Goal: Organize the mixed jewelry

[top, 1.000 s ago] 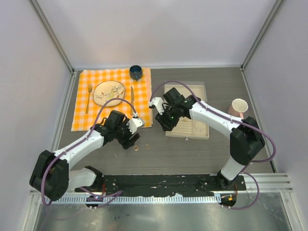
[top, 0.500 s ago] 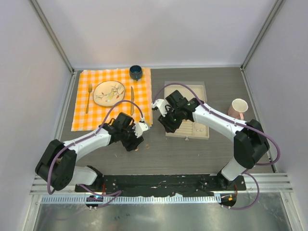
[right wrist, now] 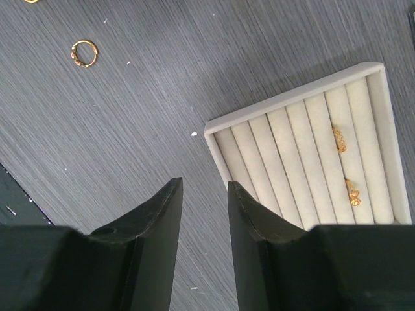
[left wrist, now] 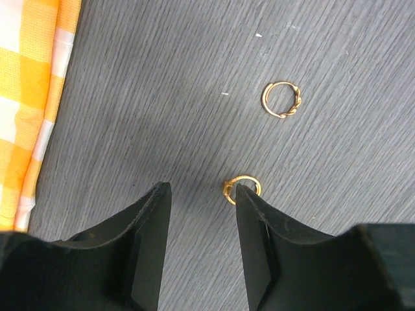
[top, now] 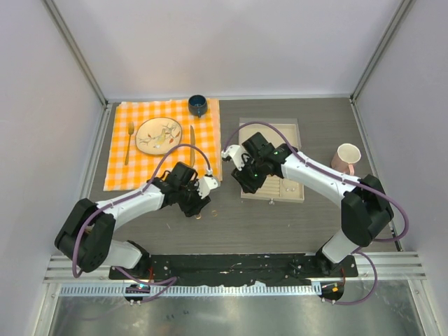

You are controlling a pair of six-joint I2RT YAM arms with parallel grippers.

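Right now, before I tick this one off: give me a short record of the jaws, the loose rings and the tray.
left jaws: apart, nothing between them, over the table
small ring: on the table at one fingertip, outside the gap; contact unclear
twisted ring: on the table, farther off, apart from the small ring
right jaws: apart, empty, over the table beside the tray corner
tray: slotted, gold pieces lying in it
rings in tray: none of the two loose ones yet
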